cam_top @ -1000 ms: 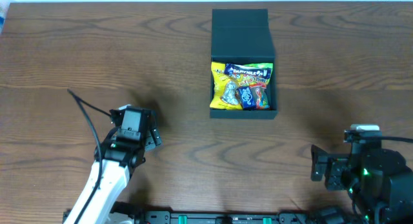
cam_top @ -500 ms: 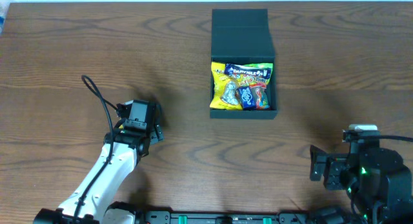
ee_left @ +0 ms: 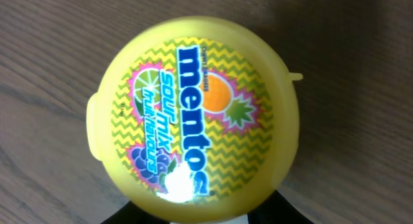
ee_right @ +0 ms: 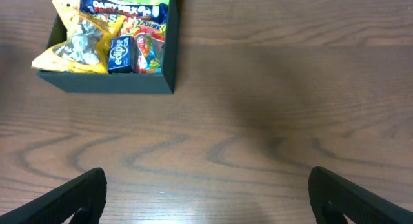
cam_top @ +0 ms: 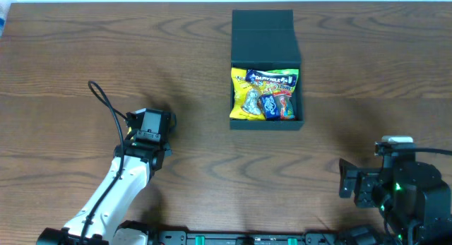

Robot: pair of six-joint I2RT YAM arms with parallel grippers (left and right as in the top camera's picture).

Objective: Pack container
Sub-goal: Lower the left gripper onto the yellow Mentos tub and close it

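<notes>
Wood table (cam_top: 63, 68) | container (cam_top: 265, 125) well apart from right claw (ee_right: 208, 185), wide | left claw (cam_top: 149, 125) grip unclear

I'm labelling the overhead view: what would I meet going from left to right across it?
Left gripper on its white arm → container, a matte dark teal-black rectangular box with its flap lid open and colourful snack packets inside → right gripper on its black arm.
</notes>
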